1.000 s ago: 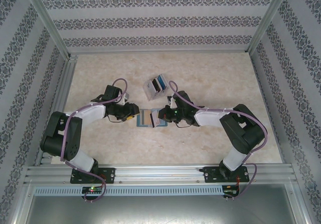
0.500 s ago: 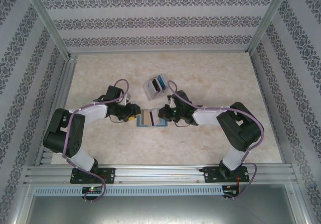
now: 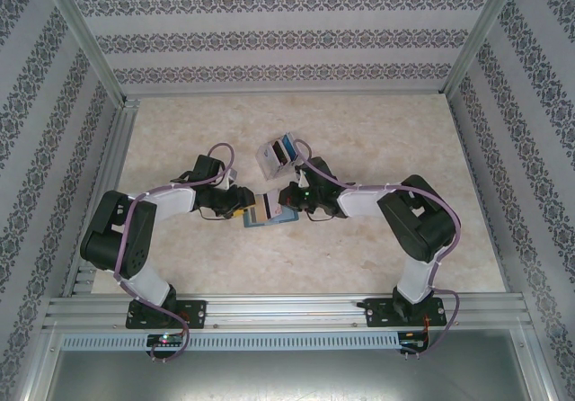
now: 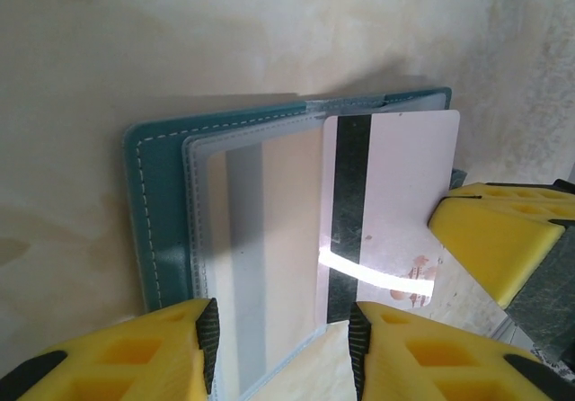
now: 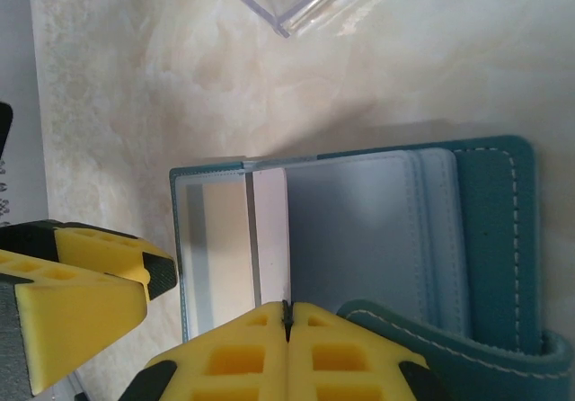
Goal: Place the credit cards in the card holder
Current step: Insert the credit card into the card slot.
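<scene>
Here, left tool [image 4: 283, 329] low, half-open over card holder [image 4: 157, 203], right tool [image 5: 287, 311] opposite, pinching whitish card [image 4: 404, 176].

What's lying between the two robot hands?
The open teal card holder, with a whitish card at its pocket's mouth, as the top view shows.

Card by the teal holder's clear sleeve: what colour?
Whitish, with a black magnetic stripe down it. The card shows best in the left wrist view.
</scene>
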